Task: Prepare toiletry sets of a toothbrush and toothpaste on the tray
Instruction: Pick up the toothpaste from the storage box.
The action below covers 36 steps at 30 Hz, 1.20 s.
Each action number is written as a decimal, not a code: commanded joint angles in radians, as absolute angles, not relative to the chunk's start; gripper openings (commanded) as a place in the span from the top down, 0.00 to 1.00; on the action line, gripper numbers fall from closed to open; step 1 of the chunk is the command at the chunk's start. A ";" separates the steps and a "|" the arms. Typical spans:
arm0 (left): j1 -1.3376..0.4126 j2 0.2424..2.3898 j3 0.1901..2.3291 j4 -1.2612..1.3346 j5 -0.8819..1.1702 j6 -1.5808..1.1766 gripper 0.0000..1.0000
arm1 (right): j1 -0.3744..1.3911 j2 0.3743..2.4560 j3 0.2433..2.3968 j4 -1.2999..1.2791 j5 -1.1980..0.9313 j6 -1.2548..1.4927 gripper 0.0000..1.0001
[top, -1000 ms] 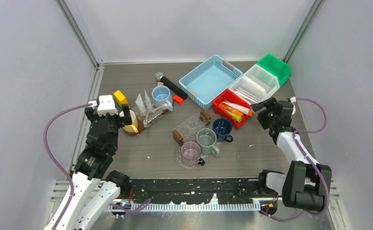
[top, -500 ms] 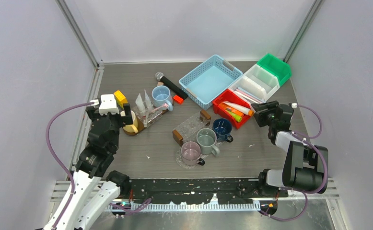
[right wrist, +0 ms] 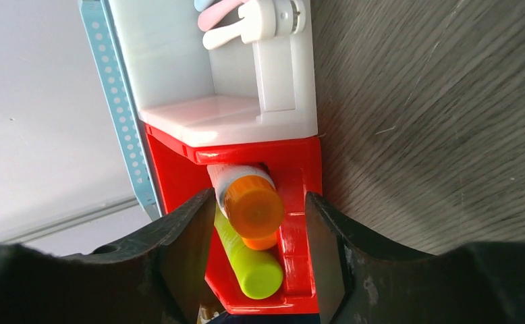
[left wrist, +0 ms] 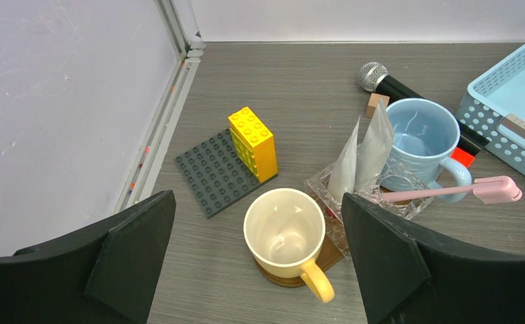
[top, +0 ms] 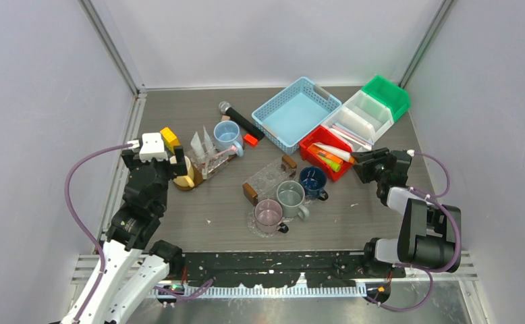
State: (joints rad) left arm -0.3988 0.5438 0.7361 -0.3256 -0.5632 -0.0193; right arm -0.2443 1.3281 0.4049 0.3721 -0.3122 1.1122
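The left arm (top: 135,216) rises from its base at the near left, elbow bent, with the wrist tipped forward and down. The left gripper (top: 178,160) points toward the far side, its 2 jaws spread wide and gripping nothing. The right arm (top: 418,233) is folded tightly above its base, and its forearm runs out toward the far left. The right gripper (top: 358,164) lies low and slants downward. In the right wrist view its 2 jaws stand partly apart, not pressed together.
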 commanded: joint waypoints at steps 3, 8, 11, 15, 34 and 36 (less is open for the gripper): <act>-0.394 0.537 0.738 -0.285 -0.551 -0.029 0.03 | -0.247 1.309 0.404 0.405 -0.334 1.099 0.45; -0.394 0.535 0.741 -0.285 -0.505 -0.031 0.03 | -0.248 1.323 0.399 0.468 -0.364 1.131 0.57; -0.394 0.536 0.750 -0.286 -0.439 -0.055 0.03 | -0.248 1.312 0.392 0.486 -0.370 1.152 0.68; -0.394 0.558 0.786 -0.315 -0.337 -0.123 0.02 | -0.248 1.261 0.391 0.493 -0.385 1.181 0.79; -0.396 0.818 1.007 -0.324 0.133 -0.503 0.02 | -0.168 1.135 0.519 0.670 -0.528 1.374 0.99; -0.397 0.855 1.021 -0.305 0.176 -0.547 0.02 | -0.148 1.126 0.534 0.688 -0.547 1.376 0.99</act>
State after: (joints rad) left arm -0.3988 0.8043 0.9676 -0.3733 0.0425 -0.4274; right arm -0.1814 1.1770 0.4610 0.5522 -0.4805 1.3334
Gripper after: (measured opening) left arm 0.977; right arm 0.376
